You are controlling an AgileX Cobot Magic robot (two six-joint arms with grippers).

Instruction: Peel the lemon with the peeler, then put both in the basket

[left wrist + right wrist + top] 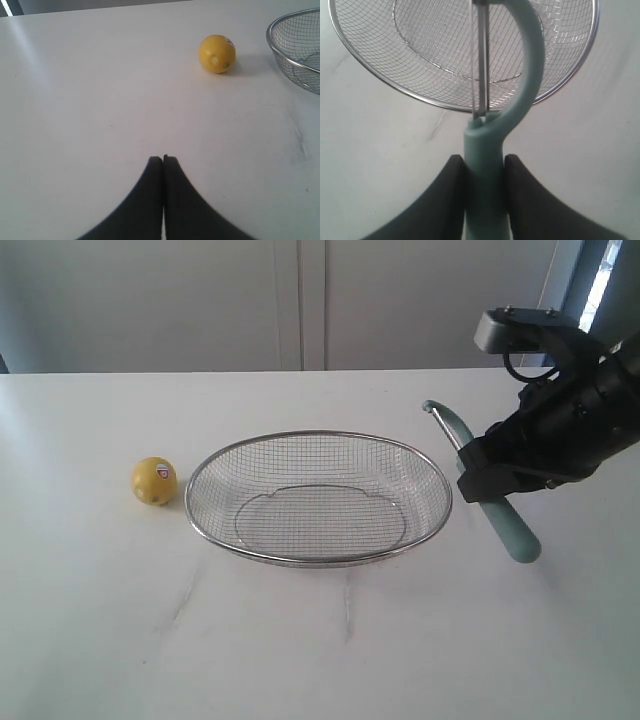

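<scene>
Exterior view is showing the lemon (154, 481) sitting on the desk (90, 620) at middle left, just beside the basket (318, 562) and not in it. Left wrist view is showing the left hand (163, 162) pressed together on nothing, well apart from the fruit. At the right, the right hand (484, 172) is pinching the peeler (510, 530) by its handle, tilted above the desk. Unheld, the round lemon is resting still, well away from the blade.
</scene>
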